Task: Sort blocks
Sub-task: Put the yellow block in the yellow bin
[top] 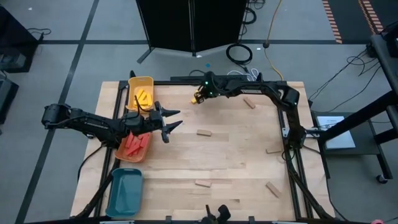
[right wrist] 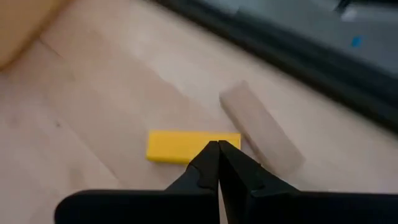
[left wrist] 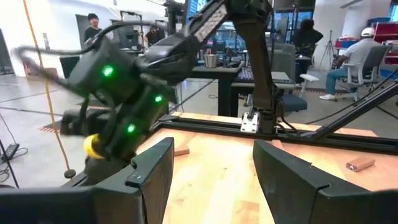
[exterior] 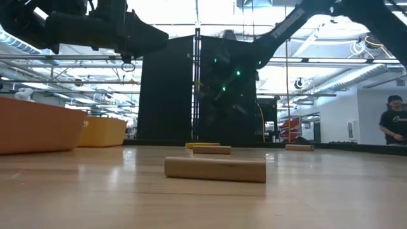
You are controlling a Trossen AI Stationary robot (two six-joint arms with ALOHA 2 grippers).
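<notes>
closed right hand [right wrist: 217, 152] hovers over a yellow block [right wrist: 183, 147] (tan block [right wrist: 261, 127] touching it) near the counter's far edge. descending shut could shove both. left hand [top: 169, 122] waits wide, empty.

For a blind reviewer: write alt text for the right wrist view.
The right gripper, jaws shut and empty, hangs just above a yellow block lying flat on the wooden table. A tan block lies angled beside it.
</notes>
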